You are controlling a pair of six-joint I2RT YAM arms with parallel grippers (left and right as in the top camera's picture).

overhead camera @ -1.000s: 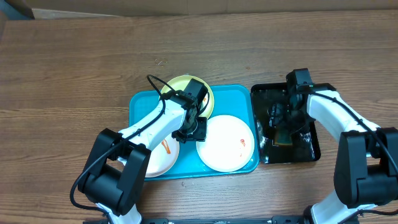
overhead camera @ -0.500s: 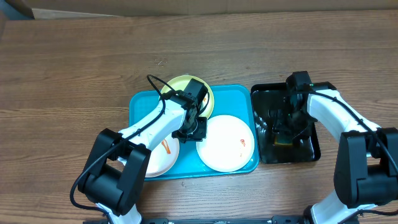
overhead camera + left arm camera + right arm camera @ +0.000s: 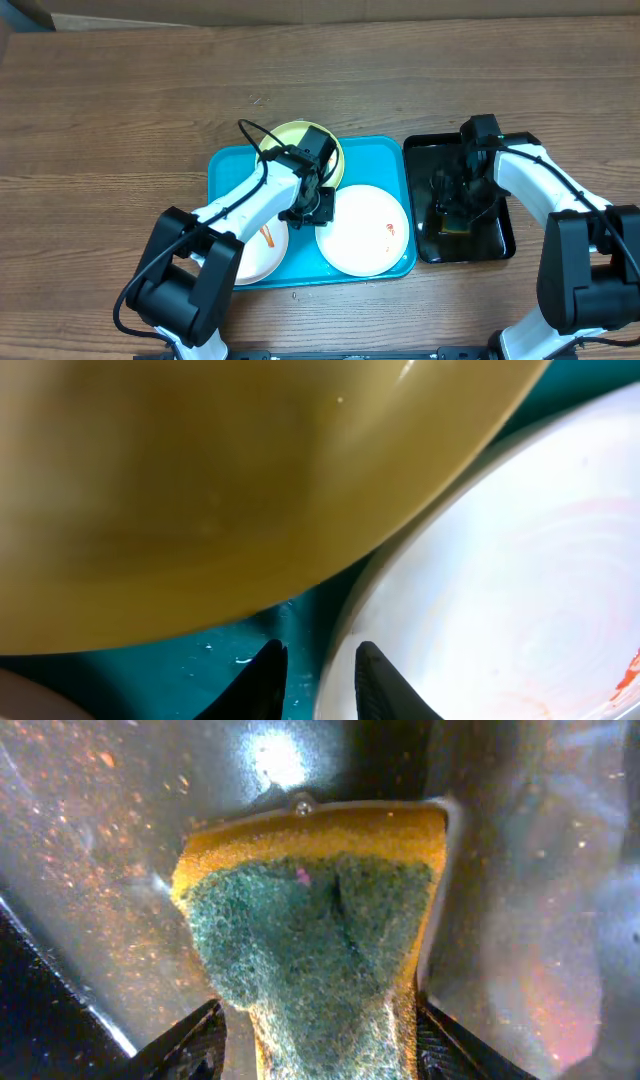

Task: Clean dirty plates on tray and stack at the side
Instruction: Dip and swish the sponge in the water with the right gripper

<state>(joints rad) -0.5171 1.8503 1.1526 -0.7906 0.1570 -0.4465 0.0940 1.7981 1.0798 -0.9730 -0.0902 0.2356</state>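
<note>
On the tray, all three plates still sit inside or across its rim, and I see no stack on the table beside it.

- Yellow-green plate: at the tray's far edge, overhanging the rim. The part I can see shows an orange-red smear, and my left arm covers the rest.
- Right white plate: in the tray's near-right half, with an orange smear on it. Not cleaned.
- Left white plate: in the tray's near-left corner, partly under the arm, with an orange streak showing. Not cleaned.
- Left gripper: mid-tray, between the yellow-green plate and the right white plate. Its fingers stand close together astride the white plate's rim, not yet pinching that edge.
- Right gripper: off the tray's right side, over the black tray, fingers open around the sponge, not yet squeezing it.

My judgement is that this is early in the task. The sponge is not yet in hand and no plate is gripped, and no wiping shows. All three plates need scrubbing, and all three have yet to be stacked beside the tray.
</note>
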